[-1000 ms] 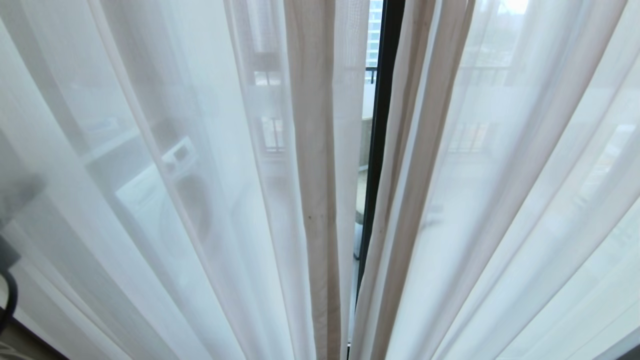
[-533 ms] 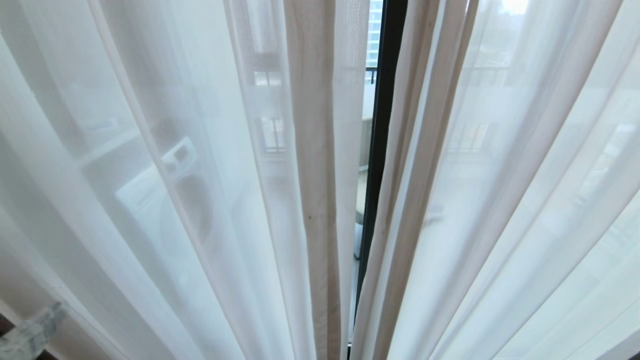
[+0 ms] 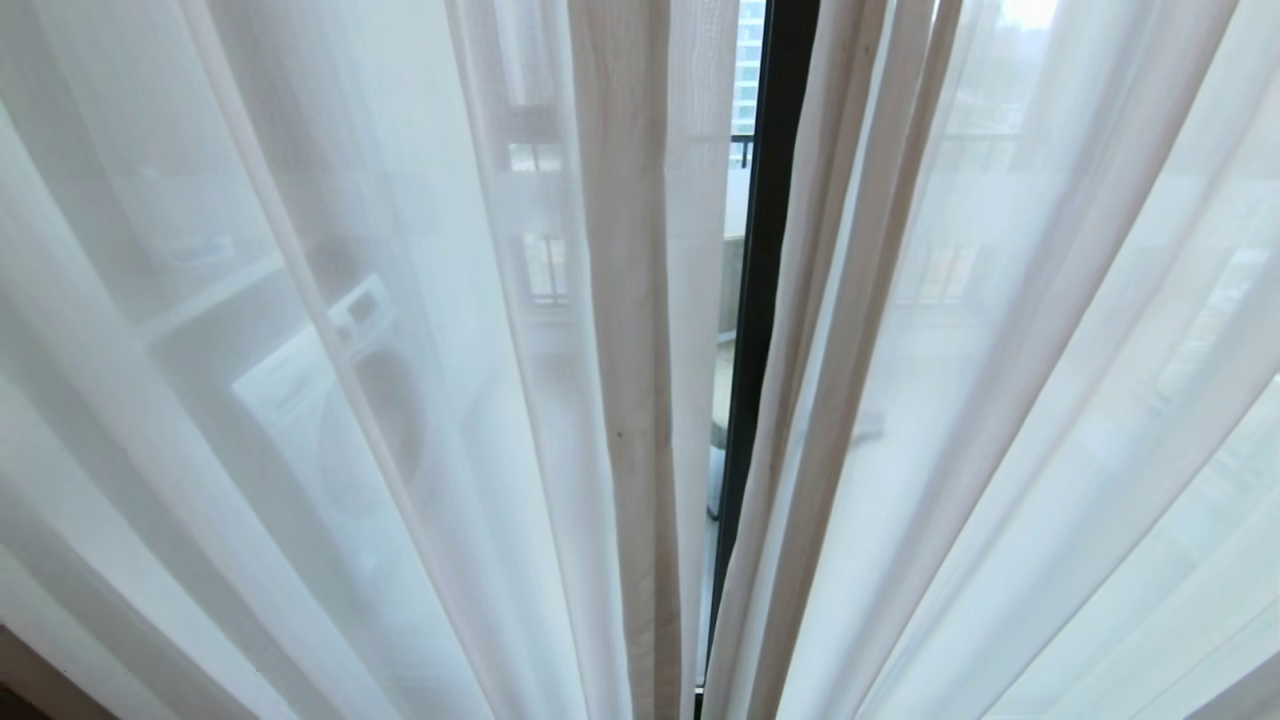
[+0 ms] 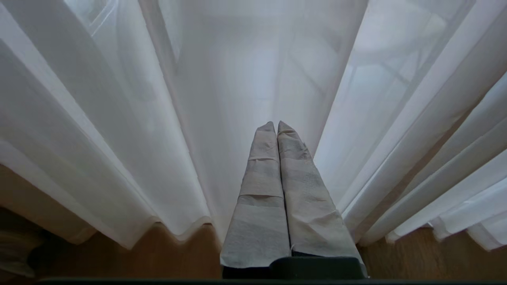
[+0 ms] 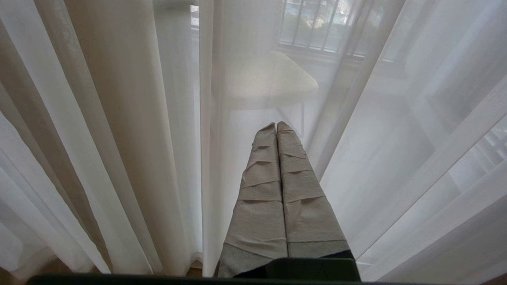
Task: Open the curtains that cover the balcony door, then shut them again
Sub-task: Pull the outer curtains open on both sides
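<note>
Sheer white curtains [image 3: 330, 330] hang drawn in pleats across the balcony door [image 3: 760, 300] — its black frame showing through a slit at twelve o'clock. The left pincer [image 4: 276, 126] and right pincer [image 5: 276, 126], both pressed shut and empty, point into the folds, hems near the wooden floor [image 4: 166, 253].

Left gripper [image 4: 276, 126]: 2 long tapered fingers [image 4: 261, 198], each wrapped in pale grey-beige tape with visible overlapping bands and creases; dark black housing at the base.

Right gripper [image 5: 276, 126]: same build, 2 tape-wrapped fingers [image 5: 303, 206], several diagonal wrap seams, tape edge lifting over a black base.
</note>
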Robot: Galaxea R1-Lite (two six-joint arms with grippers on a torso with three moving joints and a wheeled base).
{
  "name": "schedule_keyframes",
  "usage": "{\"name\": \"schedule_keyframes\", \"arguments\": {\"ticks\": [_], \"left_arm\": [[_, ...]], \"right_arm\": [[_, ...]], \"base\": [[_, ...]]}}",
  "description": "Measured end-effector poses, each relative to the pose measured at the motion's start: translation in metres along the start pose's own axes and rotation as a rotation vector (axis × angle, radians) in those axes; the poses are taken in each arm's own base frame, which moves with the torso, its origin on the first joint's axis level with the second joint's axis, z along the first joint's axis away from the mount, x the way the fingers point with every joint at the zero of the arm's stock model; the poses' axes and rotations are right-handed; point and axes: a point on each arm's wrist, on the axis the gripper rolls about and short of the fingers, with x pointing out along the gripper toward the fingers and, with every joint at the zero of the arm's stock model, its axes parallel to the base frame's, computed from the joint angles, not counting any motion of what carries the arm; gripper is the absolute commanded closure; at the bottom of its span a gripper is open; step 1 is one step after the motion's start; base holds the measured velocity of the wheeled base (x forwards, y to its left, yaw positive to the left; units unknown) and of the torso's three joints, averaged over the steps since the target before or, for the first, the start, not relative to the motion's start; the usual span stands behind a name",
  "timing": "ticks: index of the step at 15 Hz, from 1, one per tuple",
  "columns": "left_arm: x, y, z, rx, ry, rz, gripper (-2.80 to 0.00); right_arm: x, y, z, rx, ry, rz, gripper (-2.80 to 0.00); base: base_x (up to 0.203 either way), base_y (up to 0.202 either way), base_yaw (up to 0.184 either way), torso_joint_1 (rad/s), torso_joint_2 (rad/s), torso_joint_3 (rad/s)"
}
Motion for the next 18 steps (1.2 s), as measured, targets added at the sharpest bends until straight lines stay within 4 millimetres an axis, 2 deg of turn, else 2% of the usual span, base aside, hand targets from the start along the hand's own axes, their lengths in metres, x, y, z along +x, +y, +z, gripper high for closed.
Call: {"name": "schedule_keyframes", "arguments": {"ticks": [6,18], "left_arm": [[-0.013,0.000,-0.006,-0.003,-0.175,0.012,0.00],[-0.015,0.000,-0.007,-0.004,-0.195,0.014,0.00]], "right_arm": [[0.000,0.000,0.000,0.000,0.000,0.000,0.00],[0.000,0.000,0.000,0.000,0.000,0.000,0.00]], "base": [[0.000,0.000,0.000,0.000,0.00,0.000],[0.000,0.000,0.000,0.000,0.00,0.000]]}}
